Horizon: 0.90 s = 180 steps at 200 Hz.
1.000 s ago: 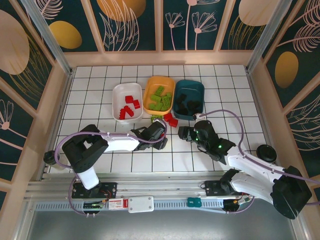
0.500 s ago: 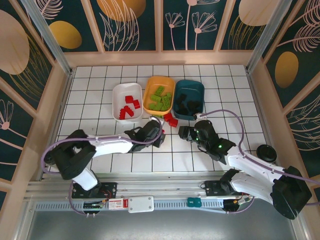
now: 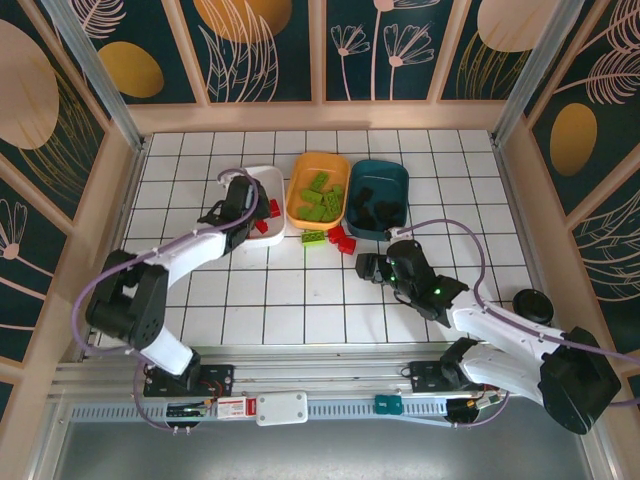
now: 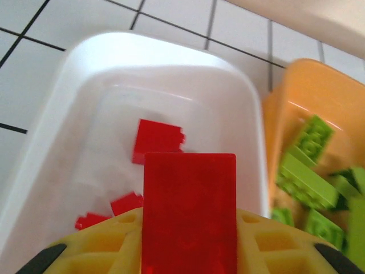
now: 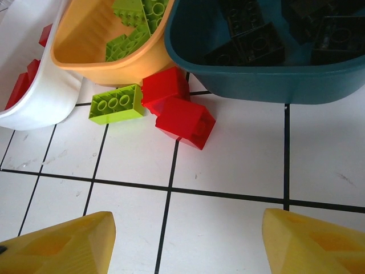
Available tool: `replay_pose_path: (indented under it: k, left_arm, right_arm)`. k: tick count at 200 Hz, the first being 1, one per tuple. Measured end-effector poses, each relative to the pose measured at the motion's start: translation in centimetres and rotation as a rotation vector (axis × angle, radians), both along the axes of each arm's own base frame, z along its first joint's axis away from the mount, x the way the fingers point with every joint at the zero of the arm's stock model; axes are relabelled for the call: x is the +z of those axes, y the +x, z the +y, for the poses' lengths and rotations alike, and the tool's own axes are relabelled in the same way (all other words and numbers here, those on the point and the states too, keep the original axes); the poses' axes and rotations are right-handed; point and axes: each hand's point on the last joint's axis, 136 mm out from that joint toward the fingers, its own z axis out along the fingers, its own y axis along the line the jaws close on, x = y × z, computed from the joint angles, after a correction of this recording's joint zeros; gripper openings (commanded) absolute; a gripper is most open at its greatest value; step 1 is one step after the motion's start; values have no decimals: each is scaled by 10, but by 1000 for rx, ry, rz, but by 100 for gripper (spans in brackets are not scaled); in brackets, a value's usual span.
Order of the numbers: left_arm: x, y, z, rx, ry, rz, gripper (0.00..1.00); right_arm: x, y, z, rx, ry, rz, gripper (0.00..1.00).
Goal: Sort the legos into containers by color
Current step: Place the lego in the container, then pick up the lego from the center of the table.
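**Sorting nearly done: one red brick in hand, three loose on the table**

Most of the small studded plastic bricks already lie in the three shallow rounded plastic trays, which stand side by side at 12 o'clock on the white gridded table (image 3: pixel 450 200). Red bricks (image 4: pixel 157 140) are in the white tray (image 3: pixel 262 170), lime green bricks (image 3: pixel 320 195) in the orange tray (image 3: pixel 320 154), and black bricks (image 5: pixel 251 40) in the dark teal tray (image 3: pixel 378 163).

The left gripper (image 3: pixel 243 205) hangs over the white tray at about 11 o'clock. Its yellow jaws are clamped on a flat red brick (image 4: pixel 188 211), which sits above that tray's near end and has not been let go.

Three pieces look left to do. A lime green loose brick (image 3: pixel 314 237) and two red loose bricks (image 3: pixel 343 240) lie on the table at 6 o'clock from the orange tray. They are close to the near rims, with one red piece tucked in where the orange and teal trays meet.

The right gripper (image 3: pixel 368 267) hovers just at 4 o'clock of that cluster — jaws spread wide and holding nothing.

The likely snag is crowding. The two red pieces touch each other and the green one lies just beside them. The tray walls stand right behind, leaving little room for a finger on the far side.
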Motion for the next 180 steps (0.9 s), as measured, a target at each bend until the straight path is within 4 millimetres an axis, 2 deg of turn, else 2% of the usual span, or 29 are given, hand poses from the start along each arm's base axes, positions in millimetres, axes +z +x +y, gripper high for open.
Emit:
replay_pose_path:
  k: [17,30,50,76,91,107,121,140,162,180]
  left_arm:
    - [-5,16,3,18,-10,12,68]
    - [-2,23,2,22,-24,6,84]
    - [12,27,-5,3,-68,-19,98]
    - [36,16,-14,-47,-139,-64,99]
    - [50,-4,-20,-86,-178,-100,99]
    - [55,-29,-31,-135,-204,-116,99]
    - [50,-52,-42,-182,-223,-111,99]
    - [31,-81,-51,-235,-237,-73,98]
    - [6,-107,-45,-245,-242,-23,99]
    - [-1,-123,-36,-237,-258,-15,98]
  right_arm:
    - [-3,0,0,3,-4,9,72]
    - [-5,-1,1,5,-8,16,72]
    - [-13,0,4,13,-16,33,72]
    - [-32,1,12,33,-42,76,73]
    - [-45,4,17,39,-64,104,73]
    - [-52,12,25,40,-77,119,73]
    - [-54,21,33,38,-78,118,73]
    - [-54,35,43,32,-77,112,74]
    - [-57,51,52,17,-80,105,75]
    - [-63,63,55,-2,-94,108,75]
